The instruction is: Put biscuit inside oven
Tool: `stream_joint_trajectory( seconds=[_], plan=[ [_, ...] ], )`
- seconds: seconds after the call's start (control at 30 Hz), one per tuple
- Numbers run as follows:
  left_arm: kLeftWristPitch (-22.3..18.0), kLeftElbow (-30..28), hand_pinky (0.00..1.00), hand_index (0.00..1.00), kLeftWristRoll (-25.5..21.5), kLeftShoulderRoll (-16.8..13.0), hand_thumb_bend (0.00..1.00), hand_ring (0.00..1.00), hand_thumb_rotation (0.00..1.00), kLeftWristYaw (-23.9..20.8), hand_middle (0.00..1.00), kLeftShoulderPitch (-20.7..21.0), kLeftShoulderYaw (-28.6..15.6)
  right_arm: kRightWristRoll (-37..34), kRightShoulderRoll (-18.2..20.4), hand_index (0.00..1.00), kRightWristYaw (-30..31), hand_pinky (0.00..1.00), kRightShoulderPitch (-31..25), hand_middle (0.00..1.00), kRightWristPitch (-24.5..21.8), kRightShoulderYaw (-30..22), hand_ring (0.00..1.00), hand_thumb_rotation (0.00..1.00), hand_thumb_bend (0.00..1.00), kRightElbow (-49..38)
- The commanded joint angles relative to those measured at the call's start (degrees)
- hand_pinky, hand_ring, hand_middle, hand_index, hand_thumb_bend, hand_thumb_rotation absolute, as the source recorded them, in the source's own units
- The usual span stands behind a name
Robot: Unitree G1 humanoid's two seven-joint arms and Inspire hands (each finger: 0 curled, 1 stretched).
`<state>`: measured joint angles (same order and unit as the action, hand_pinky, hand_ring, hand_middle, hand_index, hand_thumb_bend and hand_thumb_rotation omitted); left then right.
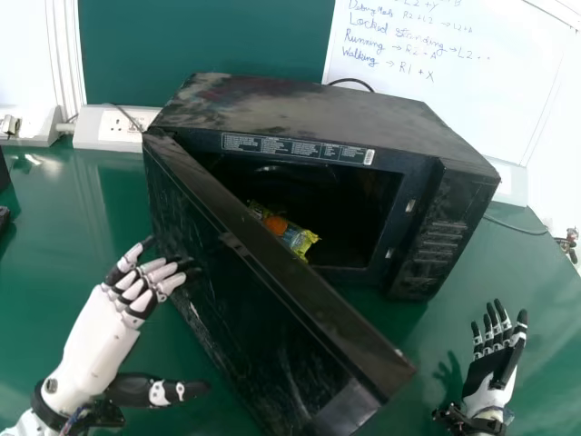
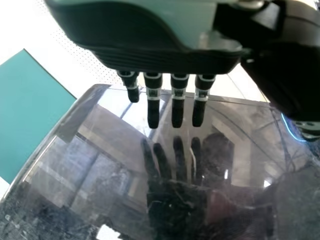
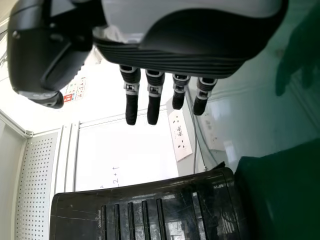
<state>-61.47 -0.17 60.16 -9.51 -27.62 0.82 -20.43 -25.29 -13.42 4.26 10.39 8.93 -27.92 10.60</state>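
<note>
Head view: a black oven (image 1: 318, 104) is set on the green table (image 1: 472, 272), with its door (image 1: 272, 313) swung open towards the robot's left and front. The biscuit packet (image 1: 292, 236), coloured yellow-green with patches of orange and blue, is seen inside the oven's cavity (image 1: 349, 213), near the opening; part of it is hidden behind the upper edge of the door. Neither hand is in contact with it.

The left hand (image 1: 136, 291) is held at the outer face of the door, on the robot's left side. It is released: its fingers are extended, its thumb is spread well away from them, and nothing is grasped. In the left wrist view, the fingers are mirrored in the glossy surface of the door; whether the surface is touched by the fingertips cannot be told.

The right hand (image 1: 495, 350) is held to the right of the oven, apart from it. It too is released, with its fingers extended and nothing grasped. In the right wrist view, the ridged control panel (image 3: 145, 217) of the oven is shown beyond the fingers, which are clear of it.

Behind the oven, a whiteboard (image 1: 472, 100) with handwriting is mounted beside a dark green panel (image 1: 209, 41). A socket box (image 1: 113, 127) is placed at the rear left of the table, and a black cable (image 1: 352, 82) is looped behind the oven's top.
</note>
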Motion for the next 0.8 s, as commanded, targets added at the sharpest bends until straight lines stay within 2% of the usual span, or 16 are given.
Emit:
stream_joint_trajectory(
  seconds=[0.0, 0.17, 0.37, 0.6, 0.77],
  plan=[
    [2.24, -1.39, 0.88, 0.89, 0.14, -2.16, 0.88, 0.86, 0.84, -1.71, 0.91, -1.12, 2.52, -0.17, 0.32, 0.86, -0.43, 0.98, 0.14, 0.90, -0.29, -0.55, 0.93, 0.42, 0.73, 0.33],
    [5.55, -2.00, 0.84, 0.89, -1.73, -6.77, 0.87, 0.85, 0.83, -2.25, 0.91, -1.08, 6.95, -0.49, 0.57, 0.84, -0.71, 0.96, 0.24, 0.90, -0.20, -0.61, 0.93, 0.40, 0.74, 0.34],
    [9.48, -4.35, 0.86, 0.87, -4.14, -11.98, 0.86, 0.83, 0.83, 0.22, 0.90, -0.57, 10.46, -0.91, 0.88, 0.84, -0.90, 0.97, 0.18, 0.89, -0.53, -0.72, 0.93, 0.40, 0.75, 0.03],
    [11.83, -4.68, 0.79, 0.84, -5.97, -16.60, 0.87, 0.80, 0.80, 0.78, 0.87, 0.88, 13.30, -0.12, 0.66, 0.84, -0.80, 0.95, -0.19, 0.90, -0.20, -0.39, 0.93, 0.42, 0.74, 0.17],
    [13.52, -5.30, 0.75, 0.82, -6.93, -19.12, 0.87, 0.79, 0.83, 2.50, 0.86, 1.63, 14.50, -0.53, 1.05, 0.84, -1.28, 0.93, 0.06, 0.89, -0.60, -0.62, 0.92, 0.41, 0.74, 0.15]
  ],
)
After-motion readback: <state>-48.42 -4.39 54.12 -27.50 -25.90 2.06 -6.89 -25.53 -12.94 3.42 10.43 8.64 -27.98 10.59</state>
